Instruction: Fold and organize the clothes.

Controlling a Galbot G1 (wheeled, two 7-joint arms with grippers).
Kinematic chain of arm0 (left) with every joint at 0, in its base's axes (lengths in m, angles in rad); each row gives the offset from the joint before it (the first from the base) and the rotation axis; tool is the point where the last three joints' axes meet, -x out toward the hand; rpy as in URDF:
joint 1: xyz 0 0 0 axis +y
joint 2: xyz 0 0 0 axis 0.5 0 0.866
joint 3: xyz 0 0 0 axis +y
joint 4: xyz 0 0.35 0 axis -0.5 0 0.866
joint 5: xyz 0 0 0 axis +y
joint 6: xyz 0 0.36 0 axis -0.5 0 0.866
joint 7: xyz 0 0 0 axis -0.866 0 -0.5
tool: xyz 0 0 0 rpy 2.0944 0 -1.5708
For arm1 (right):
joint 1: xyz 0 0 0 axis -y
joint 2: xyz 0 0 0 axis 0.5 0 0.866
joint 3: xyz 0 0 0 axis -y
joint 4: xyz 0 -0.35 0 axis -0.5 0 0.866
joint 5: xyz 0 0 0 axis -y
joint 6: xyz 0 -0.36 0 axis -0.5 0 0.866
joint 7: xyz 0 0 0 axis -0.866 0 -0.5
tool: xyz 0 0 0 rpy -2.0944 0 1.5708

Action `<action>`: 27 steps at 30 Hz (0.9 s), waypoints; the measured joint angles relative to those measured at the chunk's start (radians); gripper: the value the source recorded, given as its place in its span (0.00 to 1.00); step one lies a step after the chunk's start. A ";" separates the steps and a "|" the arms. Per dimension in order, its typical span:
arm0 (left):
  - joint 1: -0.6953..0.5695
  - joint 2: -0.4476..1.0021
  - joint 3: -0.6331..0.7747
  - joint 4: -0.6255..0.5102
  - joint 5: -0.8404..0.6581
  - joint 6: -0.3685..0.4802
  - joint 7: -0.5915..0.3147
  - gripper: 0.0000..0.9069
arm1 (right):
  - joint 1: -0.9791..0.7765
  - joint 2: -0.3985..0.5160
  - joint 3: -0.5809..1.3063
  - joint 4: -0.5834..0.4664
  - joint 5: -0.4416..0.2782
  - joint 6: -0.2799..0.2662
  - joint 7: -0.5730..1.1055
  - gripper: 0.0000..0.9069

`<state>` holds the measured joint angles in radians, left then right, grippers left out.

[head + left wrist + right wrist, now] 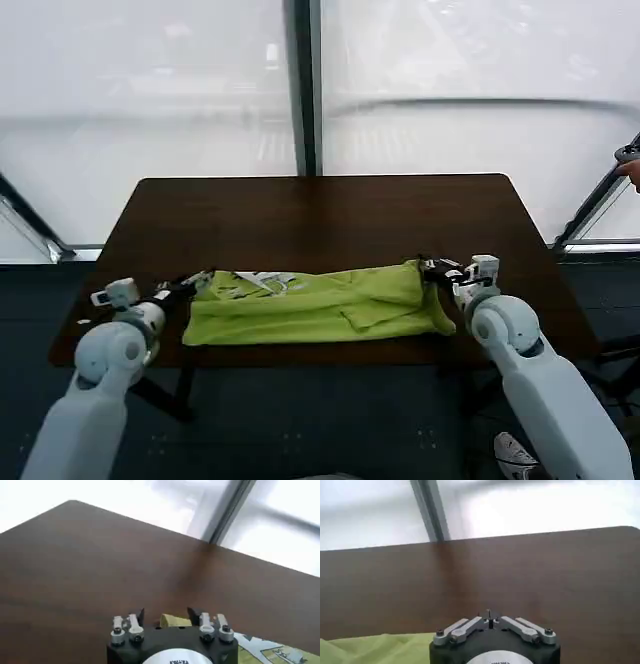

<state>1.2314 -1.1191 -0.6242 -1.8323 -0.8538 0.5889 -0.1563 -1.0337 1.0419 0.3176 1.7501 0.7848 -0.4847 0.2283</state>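
The head camera looks down at the bench point(330, 215) toward twelve o'clock; both wrist cameras skim it closely, sharing its far windowed edge.

I see soft matt cloth in the T-shirt point(320, 305), lying on a smooth, faintly glossy dark wood table point(330, 215).

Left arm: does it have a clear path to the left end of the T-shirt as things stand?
Probably yes. The left tool sits right at the left end of the T-shirt, with green fabric showing between its open fingers in the left wrist view. Nothing on the table stands between them.
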 joint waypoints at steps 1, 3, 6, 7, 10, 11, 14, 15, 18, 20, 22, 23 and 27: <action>0.000 0.002 -0.003 0.000 -0.002 0.000 0.000 0.00 | 0.001 0.003 0.000 -0.003 0.000 0.002 0.001 0.00; 0.001 0.004 -0.009 0.000 -0.003 -0.001 0.000 0.00 | 0.004 0.007 -0.001 -0.009 0.000 0.003 0.001 0.00; 0.007 0.005 -0.013 -0.001 -0.004 -0.002 0.001 0.00 | 0.007 0.013 -0.002 -0.017 0.000 0.007 -0.003 0.00; 0.008 0.005 -0.013 -0.002 -0.004 -0.004 0.003 0.00 | 0.008 0.014 -0.002 -0.020 0.000 0.010 -0.006 0.00; 0.009 0.002 -0.013 -0.004 -0.001 -0.004 0.009 0.97 | 0.006 0.014 -0.001 -0.022 0.000 0.024 -0.025 0.97; 0.009 0.001 -0.013 -0.005 0.003 -0.005 0.009 0.97 | 0.003 0.012 0.000 -0.022 -0.003 0.034 -0.037 0.97; 0.008 -0.001 -0.011 -0.005 0.016 -0.023 0.022 0.97 | -0.007 0.003 0.005 -0.020 -0.012 0.073 -0.075 0.97; 0.008 0.000 -0.010 -0.007 0.025 -0.029 0.028 0.97 | -0.012 0.000 0.007 -0.017 -0.018 0.091 -0.085 0.97; 0.010 0.004 -0.011 -0.013 0.038 -0.044 0.030 0.97 | -0.023 -0.012 0.010 -0.005 -0.034 0.140 -0.102 0.97; 0.016 0.011 -0.015 -0.017 0.046 -0.045 0.030 0.97 | -0.031 -0.020 0.012 0.004 -0.045 0.175 -0.116 0.97; 0.025 0.021 -0.020 -0.024 0.048 -0.045 0.029 0.97 | -0.043 -0.032 0.015 0.015 -0.063 0.220 -0.133 0.97; 0.028 0.026 -0.023 -0.027 0.045 -0.044 0.028 0.97 | -0.050 -0.038 0.016 0.023 -0.076 0.240 -0.144 0.97; 0.044 0.052 -0.033 -0.046 -0.023 -0.015 -0.004 0.97 | -0.102 -0.081 0.034 0.064 -0.164 0.372 -0.187 0.97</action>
<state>1.2753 -1.0667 -0.6569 -1.8778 -0.8767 0.5739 -0.1600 -1.1360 0.9608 0.3512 1.8139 0.6208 -0.1122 0.0417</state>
